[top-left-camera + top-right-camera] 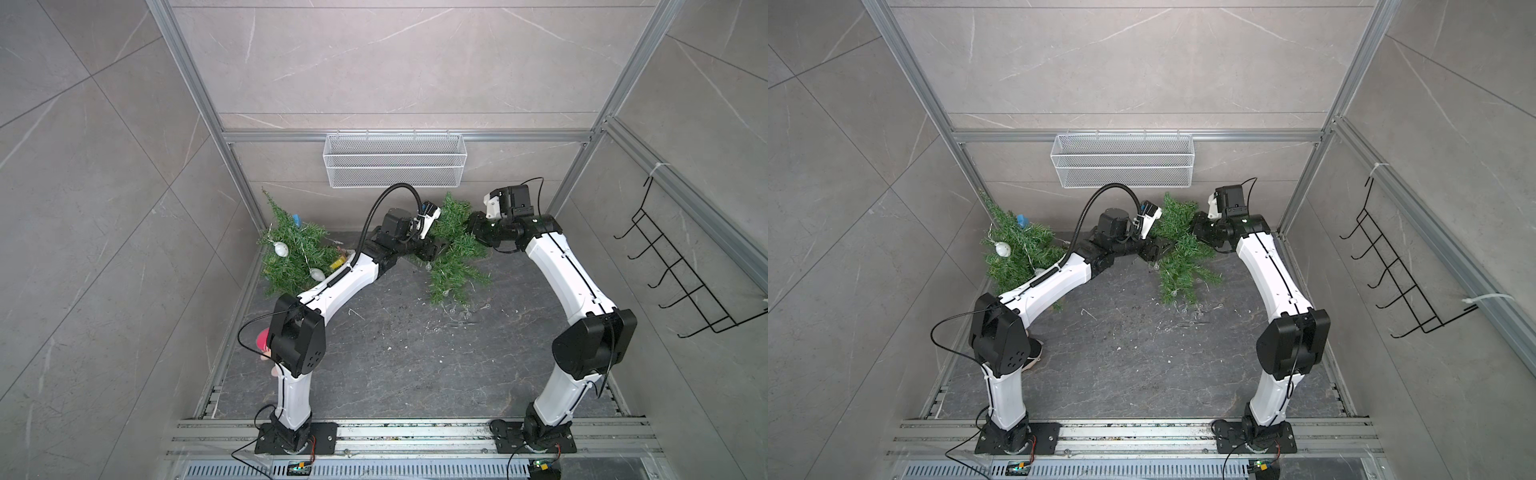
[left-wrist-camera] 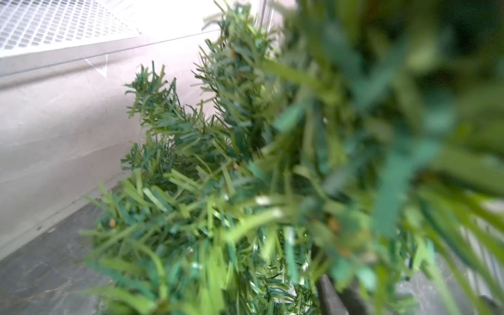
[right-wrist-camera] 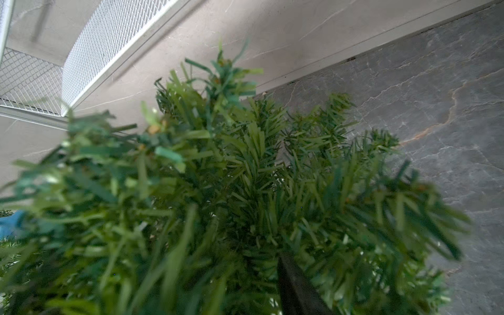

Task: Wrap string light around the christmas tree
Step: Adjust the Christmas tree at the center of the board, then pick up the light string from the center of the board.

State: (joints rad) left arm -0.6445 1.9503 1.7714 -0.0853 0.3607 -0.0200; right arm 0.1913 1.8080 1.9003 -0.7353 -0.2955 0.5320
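Dark stone table (image 1: pixel 395 365) inside a framed cell, mesh basket (image 1: pixel 395 160) hung on the far wall

At the far middle, christmas tree (image 1: pixel 455 245), crown toward the far wall, skirt spread toward the near side; upright or leaning, cannot tell

Far left, a second tree (image 1: pixel 291 257) carrying ornaments (image 1: pixel 281 248)

Left gripper (image 1: pixel 434 249) buried in the christmas tree's left flank, right gripper (image 1: pixel 473 228) pressed into its right flank near the crown; wrist views filled with needles, only a dark finger (image 3: pixel 296 286) showing, but both claws are apart

String light (image 1: pixel 447 293) mostly slack: clear bulbs hanging off the near branches and trailing onto the table just near of the tree

Likely trouble from here:
- toppling the tree, if a claw pulls while caught in needles
- snagging the thin wire on a branch
- losing the strand among the needles, hidden from both wrist cameras
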